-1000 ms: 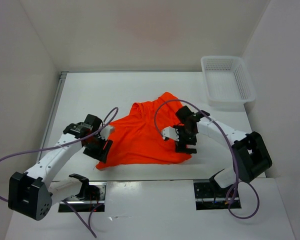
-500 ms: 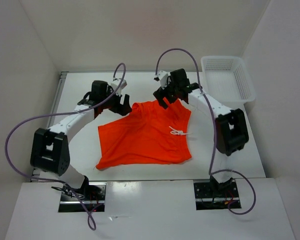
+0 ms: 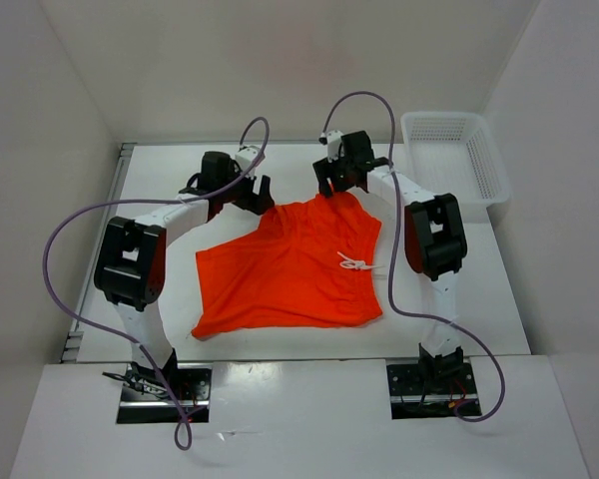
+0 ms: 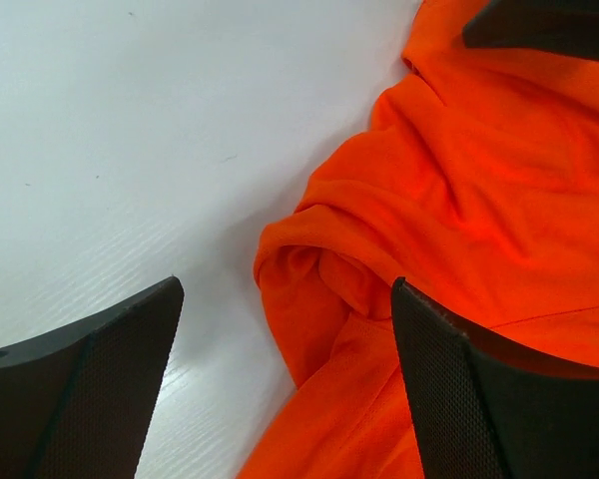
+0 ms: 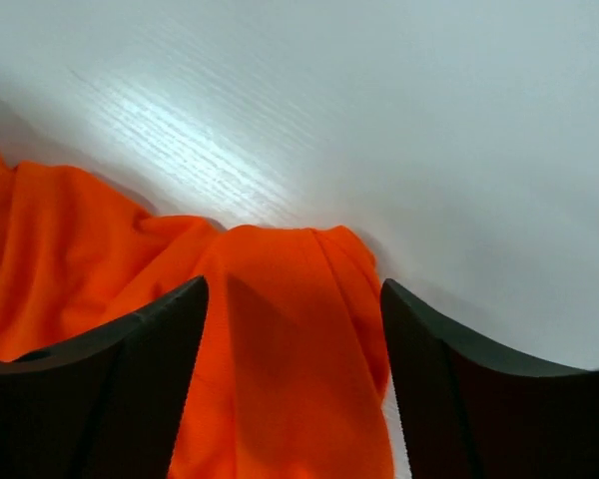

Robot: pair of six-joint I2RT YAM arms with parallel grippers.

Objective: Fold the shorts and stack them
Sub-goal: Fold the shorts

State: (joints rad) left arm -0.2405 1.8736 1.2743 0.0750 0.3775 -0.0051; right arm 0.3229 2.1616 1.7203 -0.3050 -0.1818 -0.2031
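Both arms had swung out to the far edge, and the shorts [image 3: 295, 274] had gone flatter, we saw, lying spread in the middle of the tabletop [image 3: 459, 289]. Left end effector [image 3: 257, 192] stood wide over the bunched far-left corner; right end effector [image 3: 331, 185] also wide, straddling the far-right fold, gripping nothing. A white basket [image 3: 454, 160] sat far right, well apart.

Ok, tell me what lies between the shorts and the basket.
Between the shorts and the basket the top view shows bare table, with the right arm stretched across above it.
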